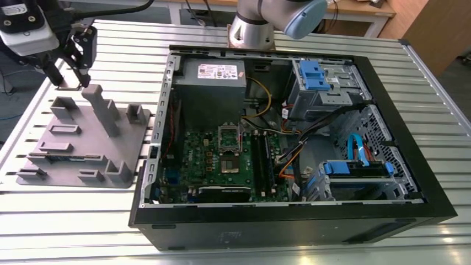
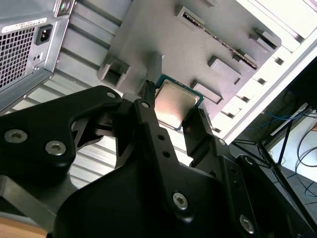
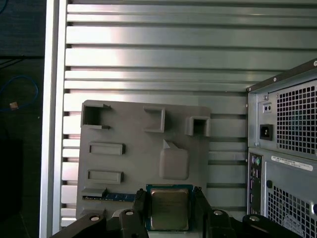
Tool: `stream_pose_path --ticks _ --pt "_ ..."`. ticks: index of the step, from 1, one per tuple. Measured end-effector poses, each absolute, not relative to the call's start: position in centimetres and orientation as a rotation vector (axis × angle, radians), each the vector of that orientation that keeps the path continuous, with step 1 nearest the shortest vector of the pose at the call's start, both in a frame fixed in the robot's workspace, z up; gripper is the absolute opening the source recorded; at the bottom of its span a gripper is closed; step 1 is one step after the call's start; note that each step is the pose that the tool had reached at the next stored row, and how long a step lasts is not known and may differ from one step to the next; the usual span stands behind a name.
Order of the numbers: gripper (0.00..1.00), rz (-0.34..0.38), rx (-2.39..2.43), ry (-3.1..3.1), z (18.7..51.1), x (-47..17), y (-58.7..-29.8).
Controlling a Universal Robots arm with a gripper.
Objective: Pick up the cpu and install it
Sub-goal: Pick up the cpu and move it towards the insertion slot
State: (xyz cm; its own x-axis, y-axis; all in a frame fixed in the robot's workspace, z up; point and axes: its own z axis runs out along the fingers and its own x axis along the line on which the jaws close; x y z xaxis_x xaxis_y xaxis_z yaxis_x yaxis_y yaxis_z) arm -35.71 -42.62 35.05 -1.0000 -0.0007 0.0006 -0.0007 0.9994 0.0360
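Sitting clamped within the claw (image 3: 169, 198): cpu (image 3: 169, 212)

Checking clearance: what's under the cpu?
In the first wrist view the cpu is held in the gripper, with the grey holder tray on the slatted table below it. The patch of tray straight behind the chip is covered.

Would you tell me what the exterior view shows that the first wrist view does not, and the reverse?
Exterior view: the inside of the computer case, with the motherboard and socket frame, and the arm's base. First wrist view: the cpu clamped in the gripper, and the case's rear power inlet. Both: the gripper, the grey holder tray, the slatted table and the case itself.
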Motion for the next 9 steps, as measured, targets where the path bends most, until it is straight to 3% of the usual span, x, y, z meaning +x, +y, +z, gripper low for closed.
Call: stream_pose_path --ticks 9 --pt "0.47 -0.057 0.001 -3.141 36.01 -35.71 -42.62"
